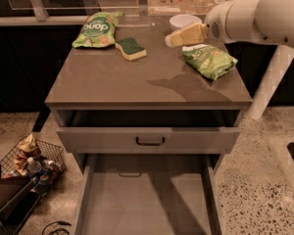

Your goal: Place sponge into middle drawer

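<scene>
The sponge (131,48), dark green on top with pale yellow foam below, lies on the brown cabinet top toward the back left, next to a green snack bag (94,30). My gripper (175,38), pale yellow on a white arm reaching in from the upper right, hovers above the counter just in front of a white bowl, a short way right of the sponge and apart from it. The middle drawer (90,199) is pulled wide open at the bottom of the view, with a bare grey floor.
A white bowl (184,21) stands at the back of the counter. A second green snack bag (209,60) lies at the right. A grey drawer front with a dark handle (150,141) sits above the open drawer. A wire basket of clutter (29,163) stands on the floor at the left.
</scene>
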